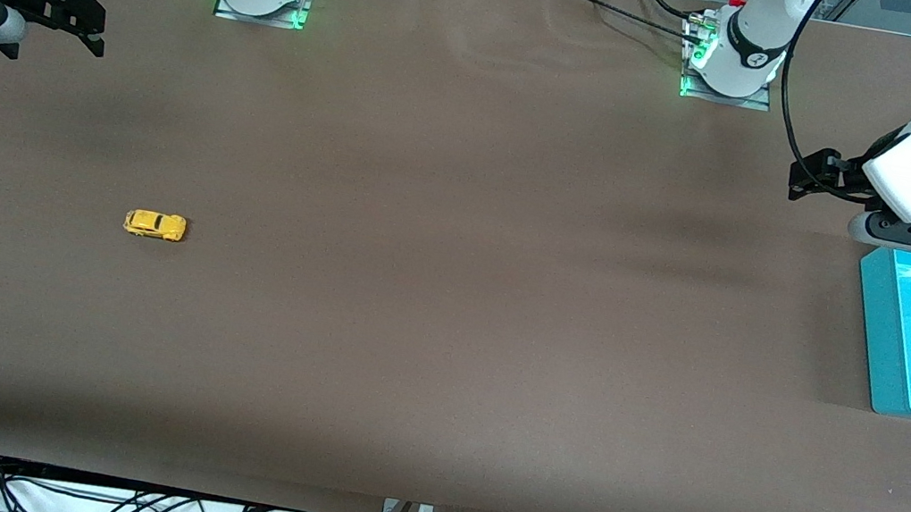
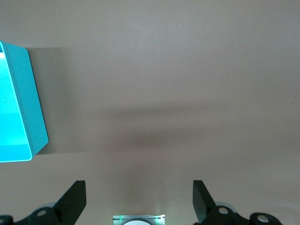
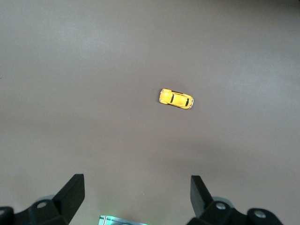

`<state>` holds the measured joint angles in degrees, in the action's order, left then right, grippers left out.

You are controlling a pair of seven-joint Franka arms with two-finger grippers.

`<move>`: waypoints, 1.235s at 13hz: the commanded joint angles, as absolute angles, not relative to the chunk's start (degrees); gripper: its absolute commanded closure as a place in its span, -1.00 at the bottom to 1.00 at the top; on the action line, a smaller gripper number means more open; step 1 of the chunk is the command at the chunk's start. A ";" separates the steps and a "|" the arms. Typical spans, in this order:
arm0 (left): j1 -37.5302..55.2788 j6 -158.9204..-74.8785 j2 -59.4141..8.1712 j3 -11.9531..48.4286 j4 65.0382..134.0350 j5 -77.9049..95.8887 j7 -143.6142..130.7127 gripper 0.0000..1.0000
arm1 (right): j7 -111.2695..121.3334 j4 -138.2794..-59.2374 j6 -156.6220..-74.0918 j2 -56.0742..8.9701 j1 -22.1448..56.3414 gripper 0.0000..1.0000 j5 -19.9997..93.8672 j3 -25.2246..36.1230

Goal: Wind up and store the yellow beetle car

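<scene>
1. Car (image 1: 154,224) sits on its wheels on the bare bench (image 1: 443,336), toward the right arm's end, roughly midway between the base edge and the camera edge.
2. Its long axis runs along the bench's length, end to end; which end is the nose I cannot tell.
3. Right gripper (image 1: 79,24) hangs over the bench's right-arm end near the base edge, jaws spread and empty; the car (image 3: 176,98) lies ahead of them, well apart, and this is clearly the nearer arm.
4. Left gripper (image 1: 806,177) waits over the other end, jaws spread and empty, just beside the teal bin (image 1: 873,300).
5. Judgement: closing across the car's narrow width suits the pick.
</scene>
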<state>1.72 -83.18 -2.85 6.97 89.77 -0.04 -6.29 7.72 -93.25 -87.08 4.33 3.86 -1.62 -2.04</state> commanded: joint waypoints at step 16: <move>1.32 -81.74 -3.96 6.94 87.54 0.88 -5.10 -1.00 | 7.73 -92.37 -84.20 4.92 3.78 -1.00 -1.76 -1.85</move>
